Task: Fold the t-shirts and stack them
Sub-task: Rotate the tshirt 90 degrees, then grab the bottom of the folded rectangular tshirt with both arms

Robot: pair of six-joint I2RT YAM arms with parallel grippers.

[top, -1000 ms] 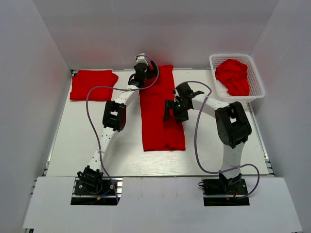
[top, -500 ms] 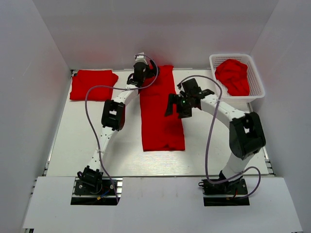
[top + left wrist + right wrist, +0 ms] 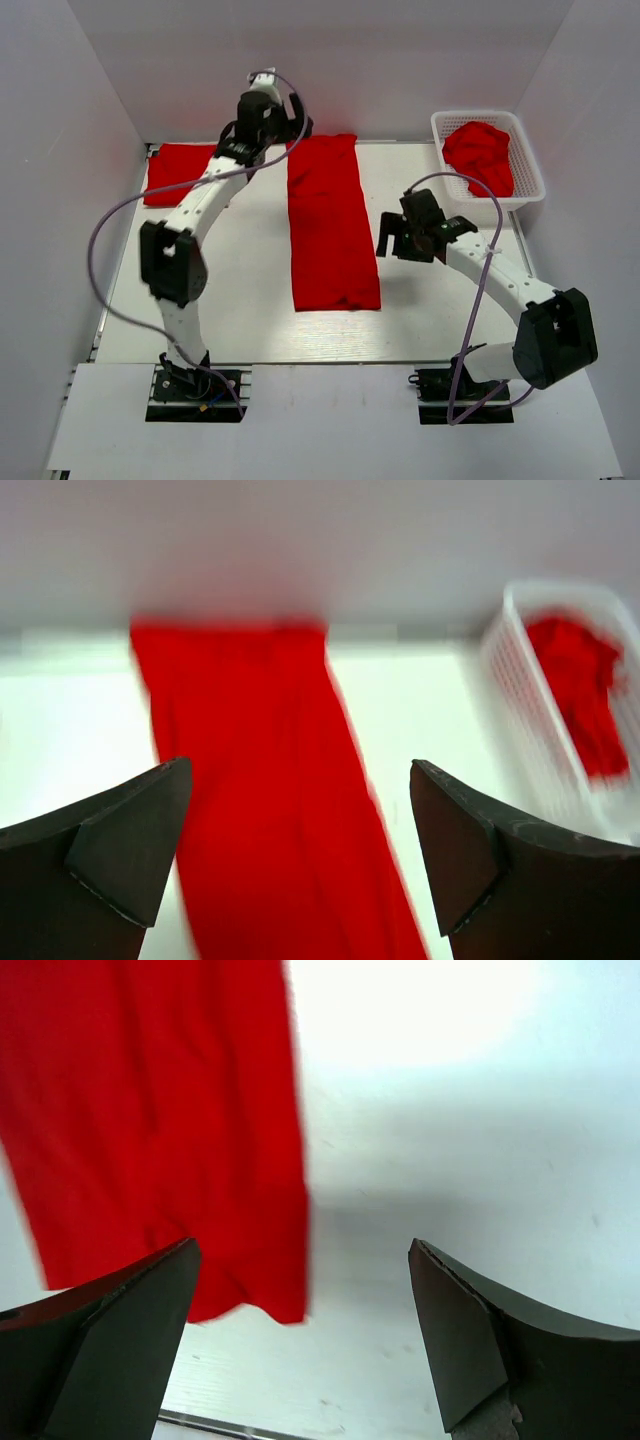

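Observation:
A red t-shirt (image 3: 330, 222) lies folded into a long narrow strip down the middle of the table; it also shows in the left wrist view (image 3: 270, 810) and in the right wrist view (image 3: 160, 1130). A folded red t-shirt (image 3: 190, 174) lies at the far left. A crumpled red t-shirt (image 3: 480, 157) sits in the white basket (image 3: 530, 165). My left gripper (image 3: 268, 112) is open and empty, raised above the strip's far left corner. My right gripper (image 3: 392, 240) is open and empty, just right of the strip.
The white mesh basket stands at the far right corner and shows in the left wrist view (image 3: 520, 720). White walls enclose the table on three sides. Purple cables loop beside both arms.
My left arm has lifted off the strip's far end and swung up and left. My right arm has pulled back off the strip to the right. The strip lies flat.

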